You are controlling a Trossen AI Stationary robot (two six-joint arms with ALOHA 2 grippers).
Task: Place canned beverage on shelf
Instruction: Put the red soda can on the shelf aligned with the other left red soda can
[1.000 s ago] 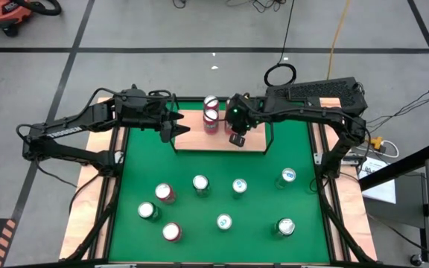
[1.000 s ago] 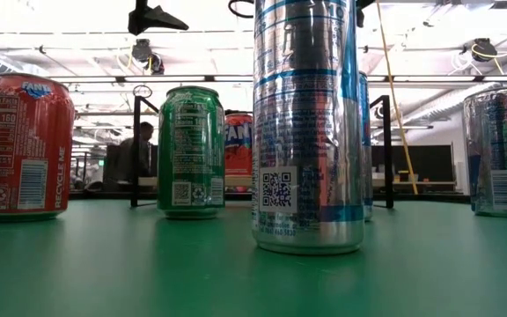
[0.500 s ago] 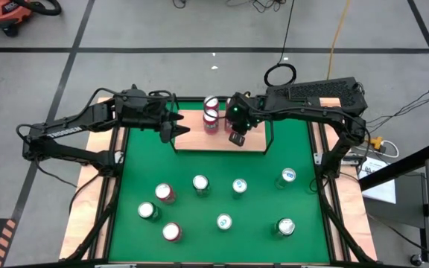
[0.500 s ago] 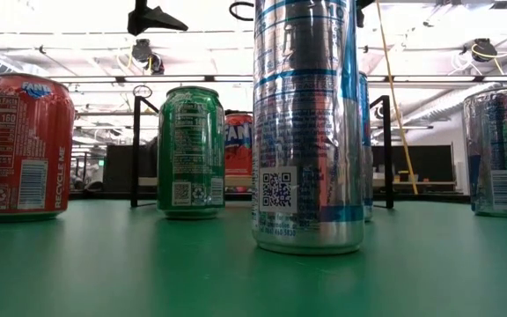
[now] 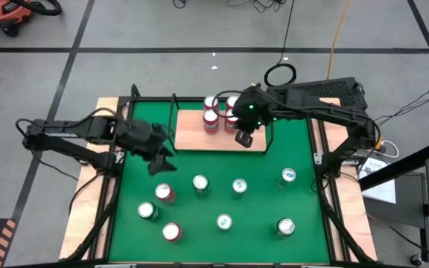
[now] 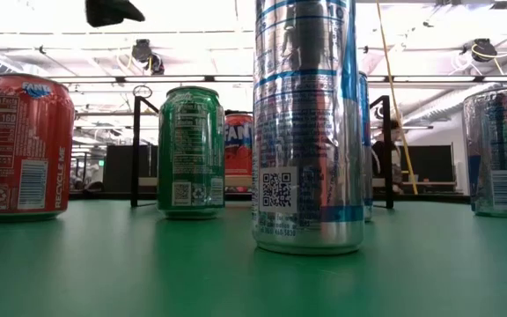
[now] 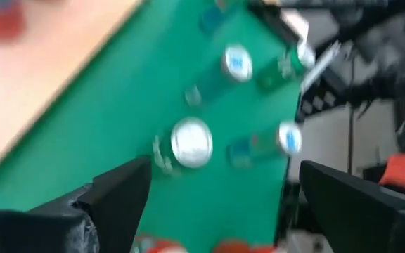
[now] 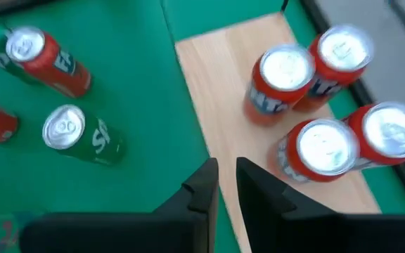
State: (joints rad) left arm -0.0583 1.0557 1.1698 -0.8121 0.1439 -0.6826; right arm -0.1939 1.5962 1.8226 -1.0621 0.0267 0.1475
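The shelf (image 5: 192, 132), a light-wood board with thin black rails, lies at the far middle of the green mat; it also shows in the right wrist view (image 8: 216, 84). Several red cans (image 5: 211, 123) stand upright on it, clustered at its far side (image 8: 283, 70). My right gripper (image 5: 243, 140) hovers above the shelf's right part, shut and empty (image 8: 227, 169). My left gripper (image 5: 162, 160) is open and empty above the mat, left of the shelf's near edge, just beyond a red can (image 5: 164, 193). Its fingers (image 7: 118, 197) stand wide apart over the mat.
Several more cans stand upright on the mat's near half, among them a green one (image 5: 148, 211), silver-topped ones (image 5: 199, 182) (image 5: 239, 186) and one at the right (image 5: 287, 176). In the low view a tall silver-blue can (image 6: 306, 123) stands nearest. Black frame rails (image 5: 118, 186) border the mat.
My left gripper has gone from the shelf's left edge toward the table's near-left, out over the mat and closer to the red can. My right gripper has shifted a little toward the table's right edge, uncovering more red cans standing on the shelf.
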